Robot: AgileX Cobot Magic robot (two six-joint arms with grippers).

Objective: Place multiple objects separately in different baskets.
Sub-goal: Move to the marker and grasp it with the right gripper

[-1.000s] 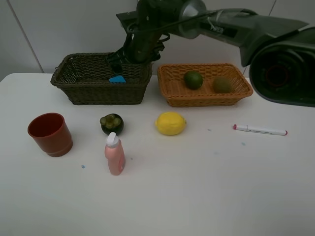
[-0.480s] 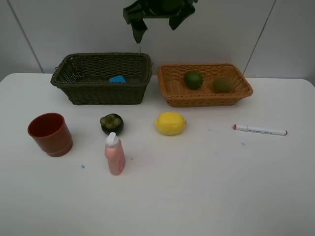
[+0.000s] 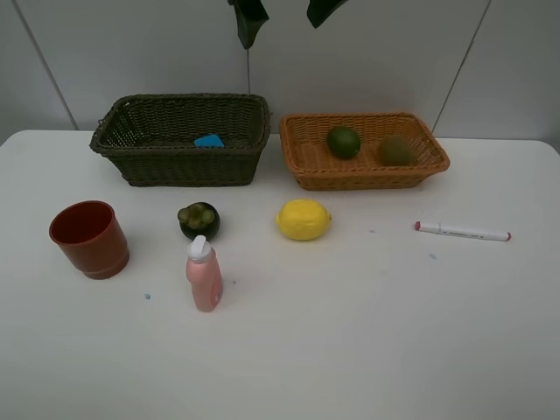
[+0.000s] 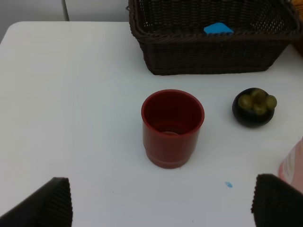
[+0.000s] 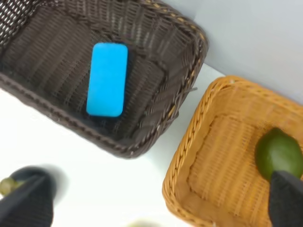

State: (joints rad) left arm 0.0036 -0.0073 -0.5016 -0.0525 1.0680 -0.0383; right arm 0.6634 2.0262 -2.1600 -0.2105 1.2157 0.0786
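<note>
The blue eraser [image 3: 209, 140] lies in the dark basket [image 3: 188, 166]. In the orange basket [image 3: 367, 178] rest a lime [image 3: 344, 142] and a kiwi [image 3: 395, 150]. On the table are a red cup [image 3: 88, 238], mangosteen [image 3: 199, 220], pink bottle [image 3: 204, 276], lemon [image 3: 304, 219] and marker [image 3: 462, 232]. My right gripper [image 3: 282, 33] hangs open and empty high above both baskets, looking down on the eraser [image 5: 108, 78] and lime [image 5: 279, 153]. My left gripper [image 4: 165, 203] is open and empty, just short of the upright cup [image 4: 173, 127].
The white table ends at a grey wall right behind the baskets. In the left wrist view the mangosteen [image 4: 253, 107] sits beside the cup and the bottle [image 4: 293, 165] shows at the frame edge. Small blue specks dot the table.
My right arm has lifted from the dark basket up toward the top of the exterior view; only its fingertips still show. The eraser stays in the basket. Nothing else moved.
</note>
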